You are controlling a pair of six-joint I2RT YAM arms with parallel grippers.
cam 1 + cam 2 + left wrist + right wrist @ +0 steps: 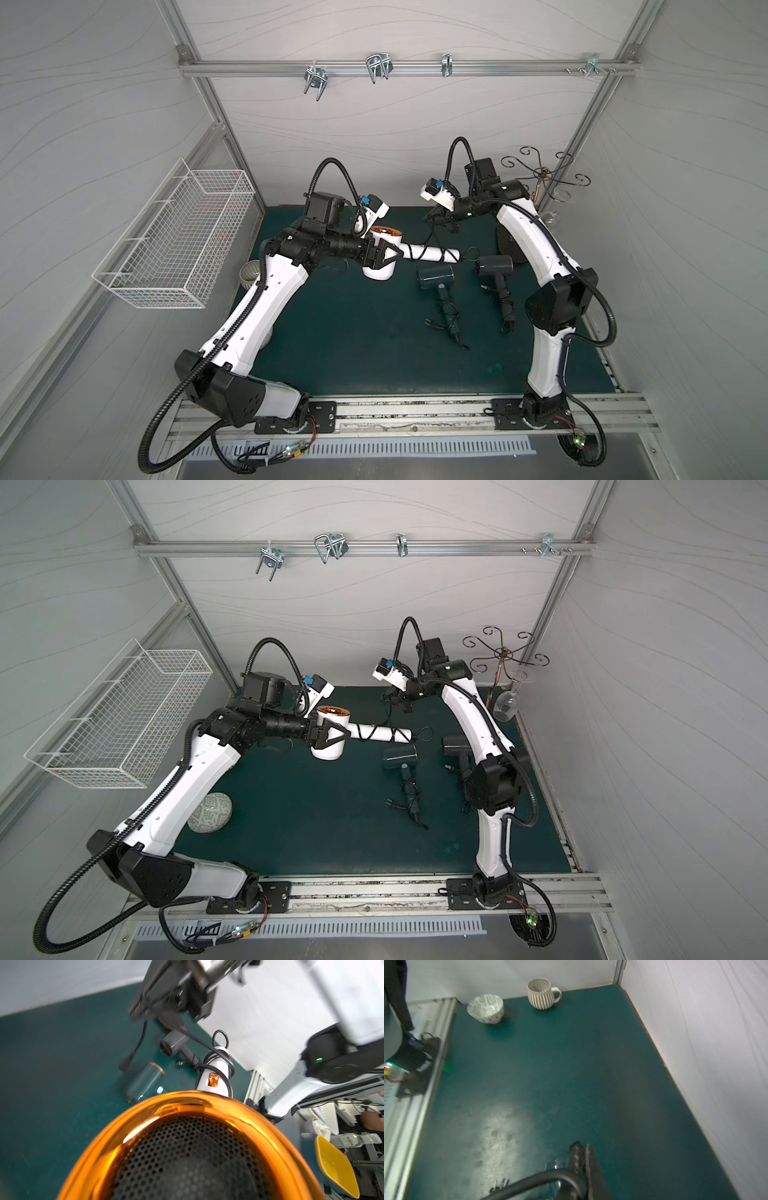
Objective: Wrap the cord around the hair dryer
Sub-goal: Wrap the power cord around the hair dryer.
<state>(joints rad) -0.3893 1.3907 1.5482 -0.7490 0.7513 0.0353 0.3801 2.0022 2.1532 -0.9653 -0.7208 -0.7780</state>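
1. Nearest me, right of centre on the tabletop (353,340), two dark dryers (434,277) lay with their own leads bundled on their handles.
2. Just beyond them, my left gripper (390,257) clamped the barrel of the white dryer (379,272) over the tabletop's middle, handle pointing right.
3. The cord (415,252) coiled several turns round that handle, then rose toward the back edge.
4. Farthest back, my right gripper (446,222) was pinched tight on the cord, the plug end dangling.
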